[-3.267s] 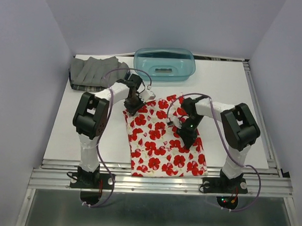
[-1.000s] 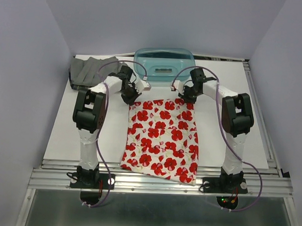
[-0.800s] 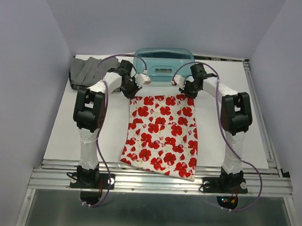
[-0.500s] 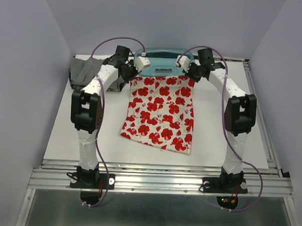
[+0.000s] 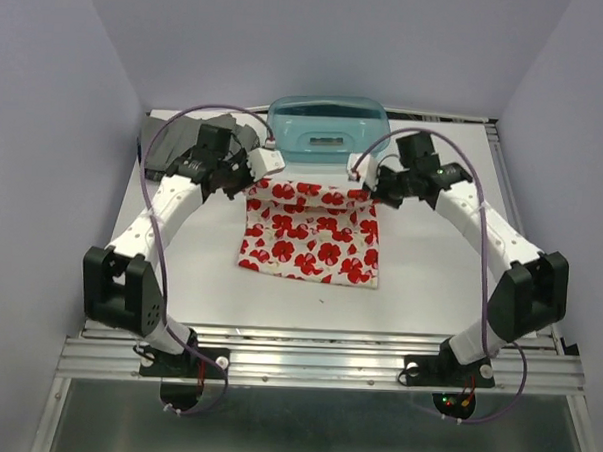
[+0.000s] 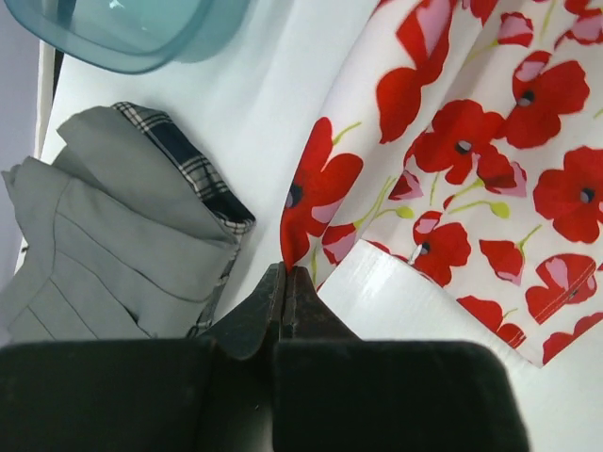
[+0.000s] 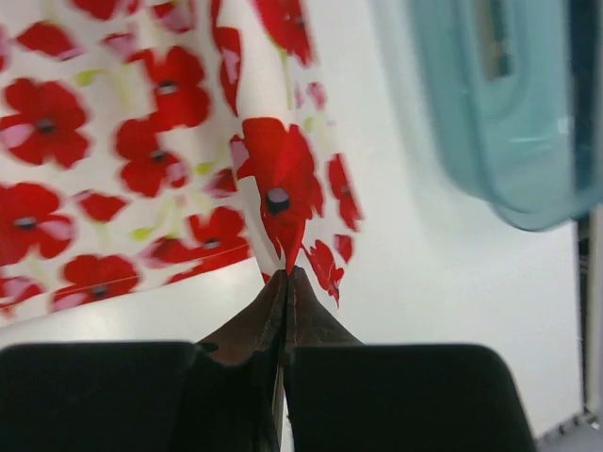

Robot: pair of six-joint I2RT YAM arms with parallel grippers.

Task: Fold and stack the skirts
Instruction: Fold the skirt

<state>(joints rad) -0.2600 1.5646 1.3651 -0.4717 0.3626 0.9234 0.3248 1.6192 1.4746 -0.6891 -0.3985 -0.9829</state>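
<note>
Since both arms reach toward the far half of the table (image 5: 434, 282), the floral skirt (image 5: 309, 231) sits about mid-table, just on the near side of the teal basket (image 5: 328, 115). It's lying wider than it is deep, so its long axis runs left to right. The far edge faces the basket and the near edge lies flat on the tabletop. The fabric is thin white cloth covered in red poppy-looking blotches with little green stems. It hangs soft and a bit rippled near the held corners.

The left gripper (image 6: 283, 275) is pinched tight on the skirt's far left corner, fingers pressed together with the cloth edge caught right at the tips. The right gripper (image 7: 285, 273) is the same deal on the far right corner, clamped closed on a pointed bit of the print.

Off at the far left corner of the table is the grey skirt (image 6: 104, 254). It's matte, with clear pleats, and folded flat in a neat stack. The plaid skirt (image 6: 193, 169) pokes out from under it, with a navy and white check edge showing. That stack is near the floral one, but they're apart.

The basket is see-through teal plastic, oval with rounded walls. Only a small dark patch shows on it, and I can't tell what that is.
</note>
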